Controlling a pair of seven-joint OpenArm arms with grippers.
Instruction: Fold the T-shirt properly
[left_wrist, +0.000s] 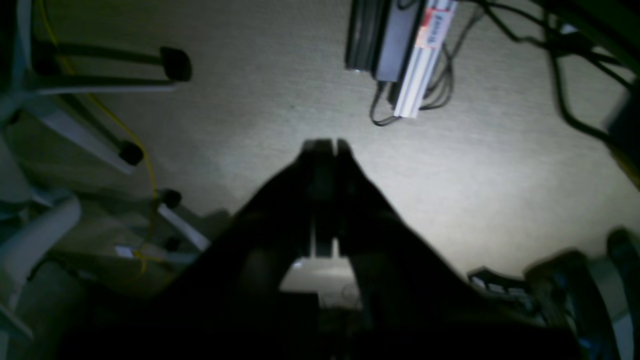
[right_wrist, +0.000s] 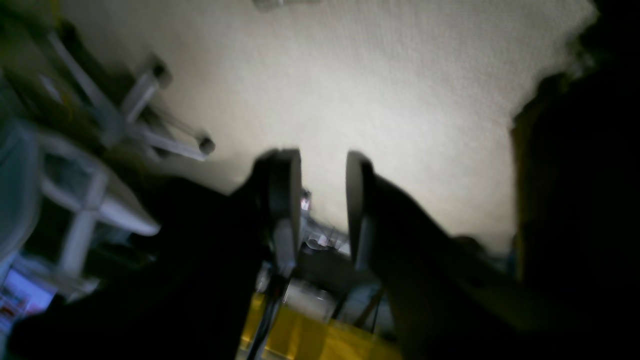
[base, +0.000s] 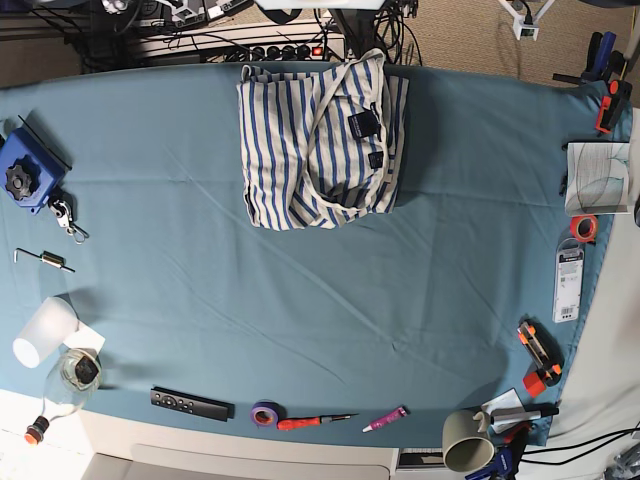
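— Teal cloth (base: 200, 280) covers the table; where does the T-shirt (base: 320, 140) lie?
— Folded at the far edge, middle, dark neck labels (base: 366, 124) up, no arm near.
— And the grippers?
— Both point at pale carpet. The left gripper (left_wrist: 324, 145) is pressed closed, empty. The right gripper (right_wrist: 324, 170) stands parted, holding nothing.

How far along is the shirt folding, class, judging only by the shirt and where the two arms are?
Looks done: the T-shirt lies folded into a compact bundle at the far edge of the blue table cover. In hand: nothing; the left pincer is shut and empty, the right pincer stands apart, both facing the carpet. Left: perhaps neatening the uneven lower edge.
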